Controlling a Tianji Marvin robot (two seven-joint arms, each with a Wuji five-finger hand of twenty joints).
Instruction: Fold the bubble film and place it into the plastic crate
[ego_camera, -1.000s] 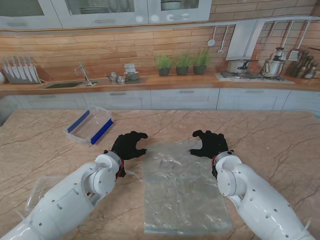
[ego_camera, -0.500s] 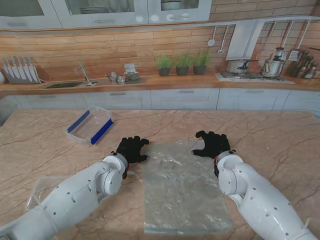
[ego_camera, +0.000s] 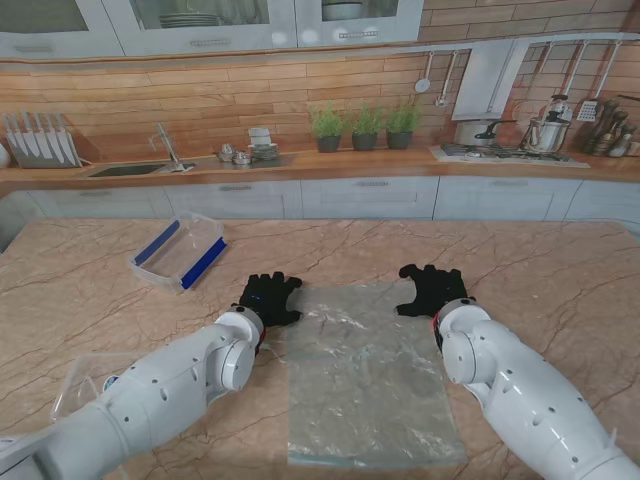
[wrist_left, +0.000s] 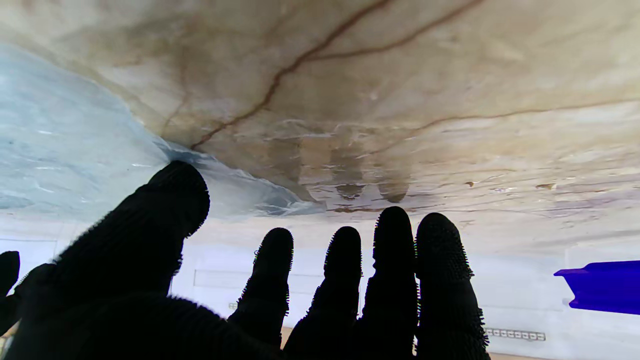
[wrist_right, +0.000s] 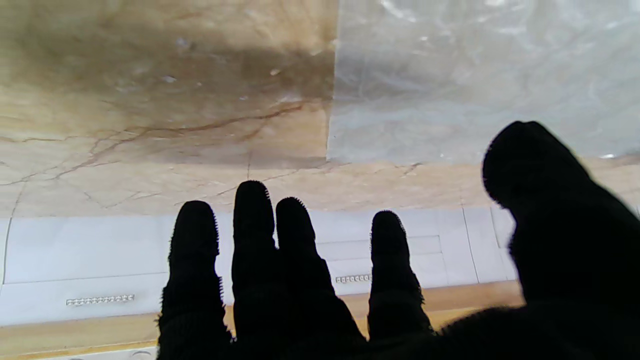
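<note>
Left hand (ego_camera: 267, 298) hovers palm down, fingers spread, holding nothing, just beside the far-left corner of the bubble film (ego_camera: 368, 375); wrist view shows the thumb (wrist_left: 165, 210) near the film's edge, w/ no clear contact. Farther left sits the plastic crate (ego_camera: 179, 250), clear w/ blue rims, well apart from the film. Film lies flat on the worktop (ego_camera: 560, 270) btwn both arms, long side running toward me. Looks very light, thin, floppy, prob. slippery on marble; likely needs a pinch at the two far corners, then drawn toward me to fold. Right hand (ego_camera: 432, 290) is likewise spread and empty, just beside the far-right corner, fingers (wrist_right: 252, 210) past the film's edge.
</note>
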